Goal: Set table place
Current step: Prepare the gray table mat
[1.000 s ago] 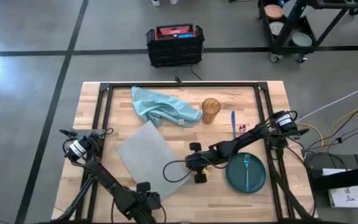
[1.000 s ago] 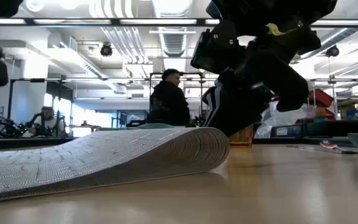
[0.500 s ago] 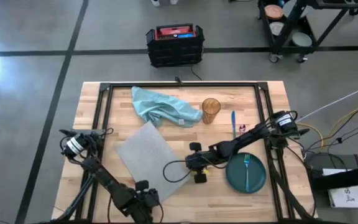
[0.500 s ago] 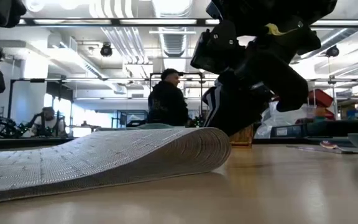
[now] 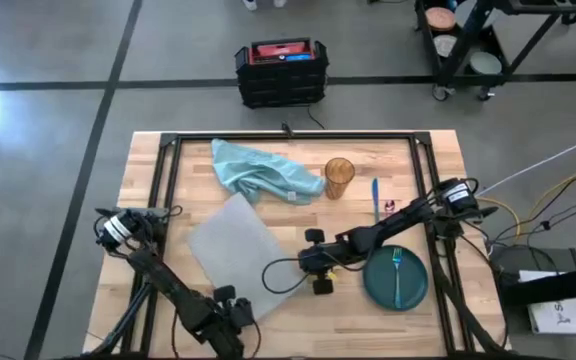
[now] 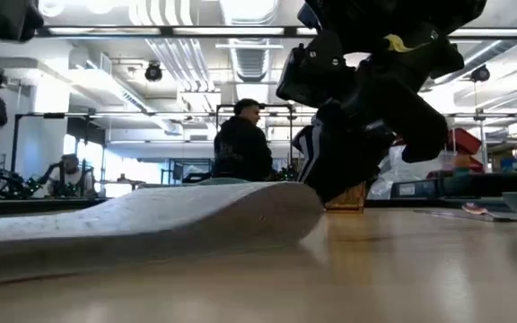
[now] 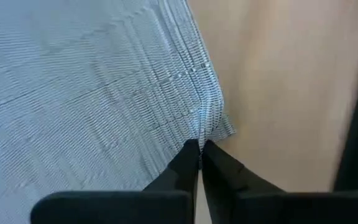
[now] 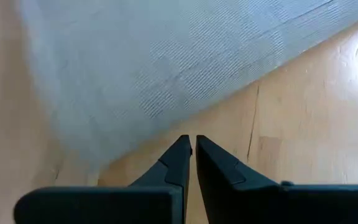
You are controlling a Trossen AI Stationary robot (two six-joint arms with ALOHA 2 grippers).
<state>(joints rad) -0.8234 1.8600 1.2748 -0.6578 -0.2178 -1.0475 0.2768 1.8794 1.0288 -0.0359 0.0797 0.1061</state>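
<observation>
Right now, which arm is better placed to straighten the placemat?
Left, probably. The left gripper is shut on the grey placemat at its corner; the right gripper is shut and empty over bare table.

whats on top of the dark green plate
A light green fork lies on the round dark green plate, handle pointing toward the table's near edge. Nothing else shows on it; whatever is under the plate is covered.

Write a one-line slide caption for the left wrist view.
Left gripper pinches the corner of the grey woven placemat above the light wooden table.
</observation>
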